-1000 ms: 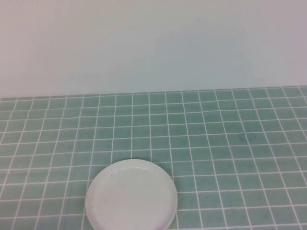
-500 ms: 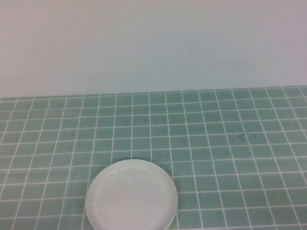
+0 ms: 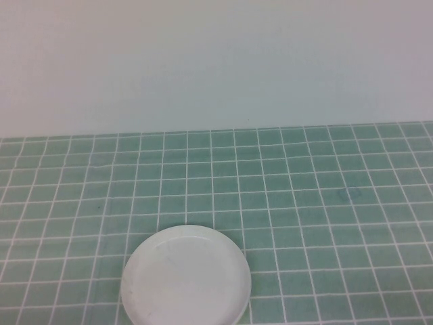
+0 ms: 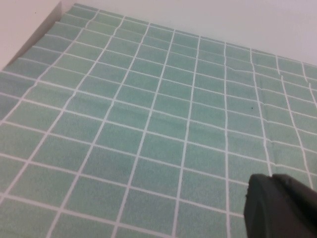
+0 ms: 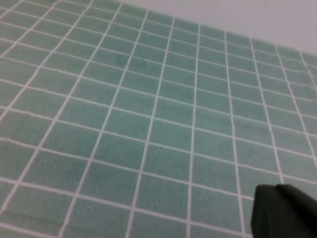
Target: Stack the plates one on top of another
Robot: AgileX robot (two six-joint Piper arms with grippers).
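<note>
Only the white plate (image 3: 185,276) shows, at the desk's (image 3: 325,203) near edge, left of centre, green grid open around it. Each wrist view catches a dark corner of the left tool (image 4: 280,206) and right tool (image 5: 284,210) above bare desk; both are shut.

A robot test room, like a small lab, is shown. A bench (image 3: 325,223) is covered with a green cloth marked with thin white lines in a grid of squares, as is used for testing. A plain pale wall (image 3: 216,61) is seen right behind the bench. One white plate (image 3: 184,276) is set on the cloth at the near edge. A black part of the left claw (image 4: 282,206) is seen low over the green squares on its side, and a black part of the right claw (image 5: 285,210) is seen low over the squares on the other side. A home or a shop is not suggested by these things.
</note>
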